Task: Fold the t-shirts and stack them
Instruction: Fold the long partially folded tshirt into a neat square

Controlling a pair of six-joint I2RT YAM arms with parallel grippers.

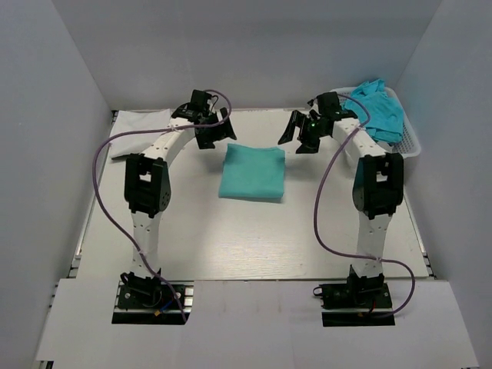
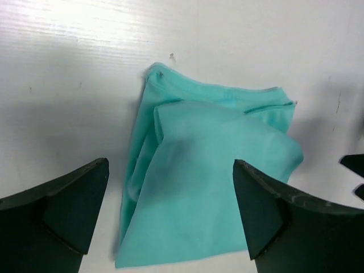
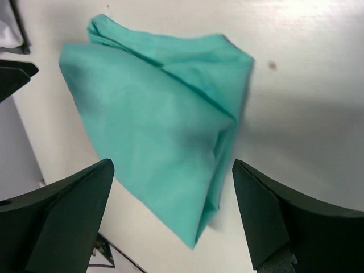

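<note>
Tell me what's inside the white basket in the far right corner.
A crumpled turquoise-blue t-shirt fills the white basket, heaped up at its far rim. Whether more shirts lie beneath it cannot be seen, because the cloth covers the basket's bottom.

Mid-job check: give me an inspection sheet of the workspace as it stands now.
Surface: white table, a few small dark specks.
Job's things: teal t-shirt folded mid-table; turquoise t-shirt crumpled in the basket; white cloth lying far left.
Clutter: white lattice basket far right; nothing else seen.
Grippers: left gripper and right gripper open, empty, near the teal t-shirt's far corners.
Cables: left purple cable and right purple cable loop off the cloth.
Surroundings: plain walls on three sides.
</note>
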